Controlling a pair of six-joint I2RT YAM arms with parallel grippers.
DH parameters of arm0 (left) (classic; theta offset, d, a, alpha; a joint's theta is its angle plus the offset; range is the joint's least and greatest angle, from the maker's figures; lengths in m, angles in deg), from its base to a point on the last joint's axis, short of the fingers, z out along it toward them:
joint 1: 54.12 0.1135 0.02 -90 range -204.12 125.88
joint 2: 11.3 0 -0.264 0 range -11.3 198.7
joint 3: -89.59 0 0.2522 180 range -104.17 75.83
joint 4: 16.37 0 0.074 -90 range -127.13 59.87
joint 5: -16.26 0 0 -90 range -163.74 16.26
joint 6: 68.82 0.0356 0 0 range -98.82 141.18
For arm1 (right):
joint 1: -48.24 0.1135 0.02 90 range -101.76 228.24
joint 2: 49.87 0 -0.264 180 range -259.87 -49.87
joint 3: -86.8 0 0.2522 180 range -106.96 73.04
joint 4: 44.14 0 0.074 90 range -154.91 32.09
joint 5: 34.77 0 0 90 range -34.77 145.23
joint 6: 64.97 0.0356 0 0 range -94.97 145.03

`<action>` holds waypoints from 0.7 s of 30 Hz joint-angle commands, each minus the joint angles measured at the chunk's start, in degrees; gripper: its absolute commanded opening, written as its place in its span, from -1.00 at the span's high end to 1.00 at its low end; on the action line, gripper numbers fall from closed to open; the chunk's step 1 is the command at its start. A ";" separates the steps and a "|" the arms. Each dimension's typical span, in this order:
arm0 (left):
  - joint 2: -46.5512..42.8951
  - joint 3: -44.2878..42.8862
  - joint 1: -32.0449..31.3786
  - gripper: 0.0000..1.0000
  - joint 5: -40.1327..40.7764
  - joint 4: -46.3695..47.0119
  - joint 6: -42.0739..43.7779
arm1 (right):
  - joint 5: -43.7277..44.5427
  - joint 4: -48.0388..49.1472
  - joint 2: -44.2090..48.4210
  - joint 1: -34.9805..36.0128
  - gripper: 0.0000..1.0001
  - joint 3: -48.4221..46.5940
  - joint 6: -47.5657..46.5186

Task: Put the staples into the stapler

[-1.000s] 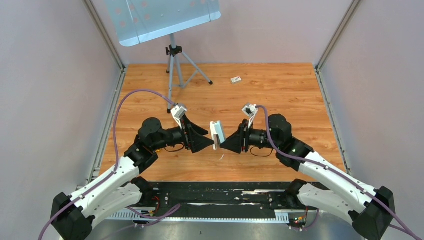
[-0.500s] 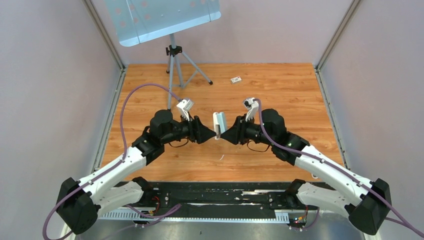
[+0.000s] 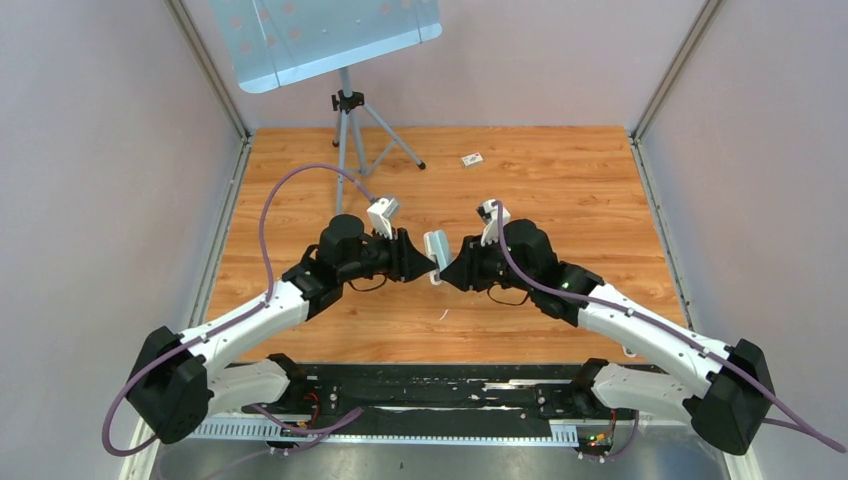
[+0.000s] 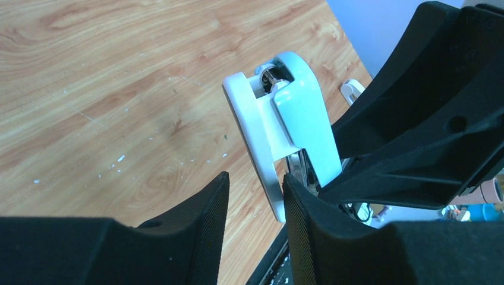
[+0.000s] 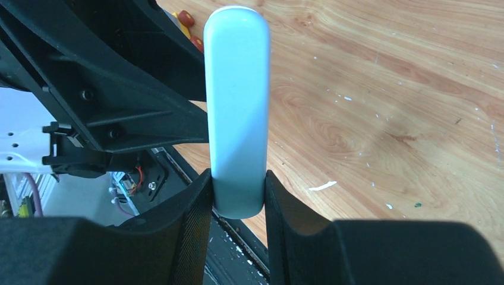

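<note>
One smooth, round-ended plastic stapler [image 5: 236, 89]

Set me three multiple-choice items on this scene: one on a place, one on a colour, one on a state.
1. Where is the stapler?
A. lying flat
B. held in the air
C. inside a drawer

2. What colour is its top arm?
A. red
B. black
C. pale blue

3. What state is the right gripper in?
A. shut on the stapler
B. open and empty
C. shut on a pen

Key:
1 B: both wrist views show it lifted, standing on end in the grip.
2 C: the right wrist view shows the rounded pale blue arm.
3 A: both jaws press against its sides.
</note>
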 commanded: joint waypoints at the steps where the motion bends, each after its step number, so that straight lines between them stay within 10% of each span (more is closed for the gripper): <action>1: 2.44 -0.07 -0.73 0.21 1.23 5.95 -2.71 | 1.04 2.01 -1.03 1.91 1.00 -2.84 -0.79; 9: 7.46 2.98 -0.98 0.26 -0.58 13.63 -9.47 | 2.39 2.87 -3.20 2.92 1.00 -2.58 -1.09; 12: 8.10 3.98 -0.98 0.62 -1.22 16.58 -10.83 | 2.63 2.37 -3.32 3.11 0.99 -2.39 -1.31; 14: 8.02 4.49 -1.01 0.99 -0.86 17.41 -11.33 | 2.44 1.72 -3.09 3.26 0.83 -2.17 -1.88; 21: 7.21 4.62 -0.94 1.00 -0.90 18.03 -13.57 | 7.10 -1.58 -2.35 5.26 -0.09 -1.49 -3.30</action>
